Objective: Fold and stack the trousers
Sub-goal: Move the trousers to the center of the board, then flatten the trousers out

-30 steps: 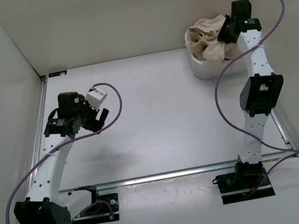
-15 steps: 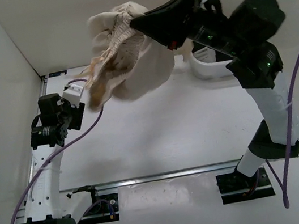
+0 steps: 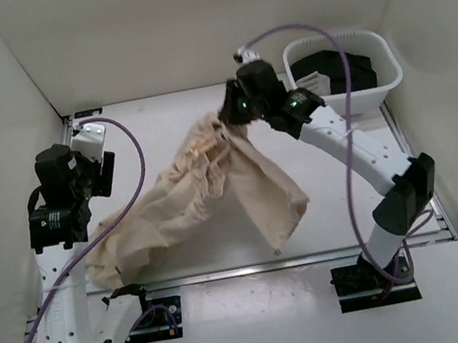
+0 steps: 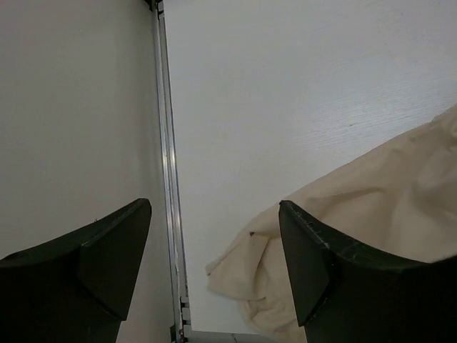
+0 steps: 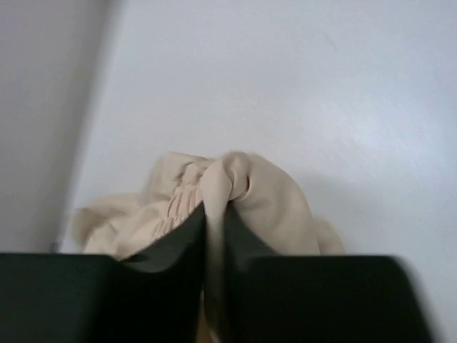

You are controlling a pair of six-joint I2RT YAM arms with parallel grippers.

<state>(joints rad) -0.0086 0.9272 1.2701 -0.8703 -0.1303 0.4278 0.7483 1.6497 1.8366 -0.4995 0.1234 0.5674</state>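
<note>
I can read no text in any view; the small white patch on the black clothing is too tiny to make out.

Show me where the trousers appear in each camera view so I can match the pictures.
Top external: the trousers sprawl across the middle of the table, with their top end pinched by the right gripper.
Left wrist: the trousers fill the lower right, with a cloth end at bottom centre.
Right wrist: the trousers are bunched at centre, clamped in the right gripper.
Shared landmark: the white table under the cloth, in all three.
</note>
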